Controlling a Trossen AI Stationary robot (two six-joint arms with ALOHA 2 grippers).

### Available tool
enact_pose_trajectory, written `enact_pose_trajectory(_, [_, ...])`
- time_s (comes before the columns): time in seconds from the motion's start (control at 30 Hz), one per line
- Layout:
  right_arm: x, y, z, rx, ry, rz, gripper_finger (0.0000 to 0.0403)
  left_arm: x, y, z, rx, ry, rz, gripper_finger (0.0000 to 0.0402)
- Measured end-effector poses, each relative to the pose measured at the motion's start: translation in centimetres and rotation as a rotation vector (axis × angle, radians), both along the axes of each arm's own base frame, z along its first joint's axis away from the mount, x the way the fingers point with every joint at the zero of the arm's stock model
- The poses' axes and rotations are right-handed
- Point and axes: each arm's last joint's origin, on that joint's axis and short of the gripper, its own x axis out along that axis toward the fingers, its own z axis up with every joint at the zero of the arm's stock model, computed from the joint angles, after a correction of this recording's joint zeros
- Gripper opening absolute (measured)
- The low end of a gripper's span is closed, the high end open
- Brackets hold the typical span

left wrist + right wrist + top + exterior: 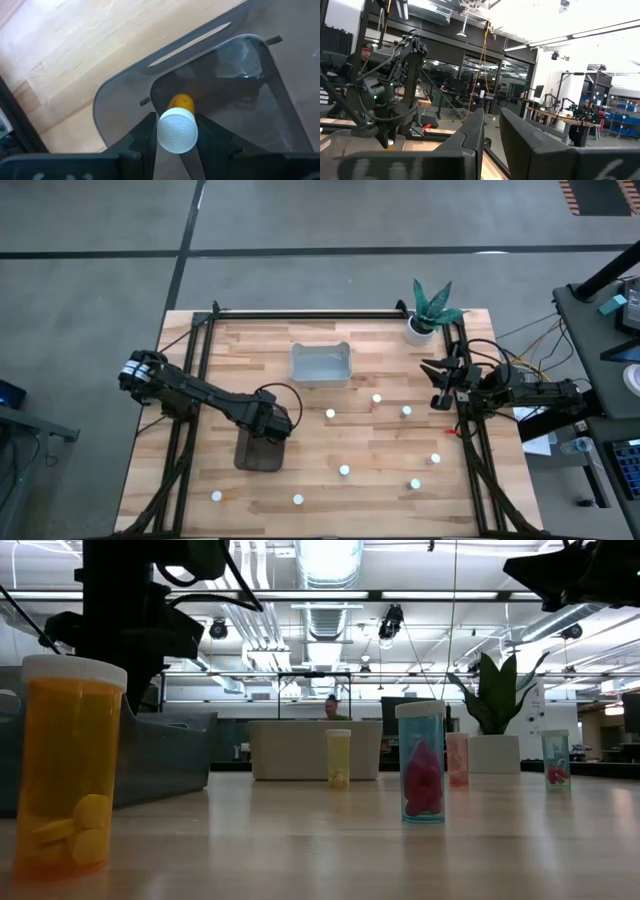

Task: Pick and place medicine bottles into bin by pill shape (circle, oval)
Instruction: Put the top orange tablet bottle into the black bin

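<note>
Over the dark bin (pixel 259 452) at lower left of centre in the high view: left gripper (pixel 272 423) hangs above its open top. Left wrist view shows the gripper (pixel 176 134) pinching an amber bottle with a white cap (pixel 177 129) between both fingers (pixel 144 137), bottle directly above the dark bin's interior (pixel 240 85).

Clear bin (pixel 321 364) sits at upper centre of the table (pixel 240 345), well apart from the dark one.

Loose medicine bottles, white caps up, stand scattered over the right and lower parts of the table in the high view: (pixel 330 414), (pixel 377 398), (pixel 406 411), (pixel 435 459), (pixel 344 470), (pixel 414 483), (pixel 298 500), (pixel 216 496).

Low view: an orange bottle with yellow pills (pixel 68 765) at far left foreground; a clear bottle with pink pills (pixel 421 762) right of centre; three smaller-looking ones farther back.

Right gripper (pixel 437 383) at right edge of the table, just below the potted plant (pixel 430 310), fingers slightly apart, nothing held. Right wrist view looks level into the room.
</note>
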Motion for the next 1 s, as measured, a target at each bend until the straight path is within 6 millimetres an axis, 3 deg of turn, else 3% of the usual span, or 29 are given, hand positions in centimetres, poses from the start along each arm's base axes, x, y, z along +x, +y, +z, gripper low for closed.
enact_pose_trajectory(0.23, [0.00,0.00,0.00,-0.002,0.001,-0.001,0.0052,-0.09,0.04,-0.25,0.004,0.002,0.001,0.0096])
enact_pose_trajectory(0.53, [0.00,0.00,0.00,-0.002,0.001,0.000,0.0052,-0.24,0.09,-0.48,0.008,0.009,0.002,0.0128])
enact_pose_trajectory(1.0, [0.00,0.00,-0.01,-0.002,0.002,0.000,0.0052,-0.17,0.24,-0.29,0.008,0.002,0.005,0.0133])
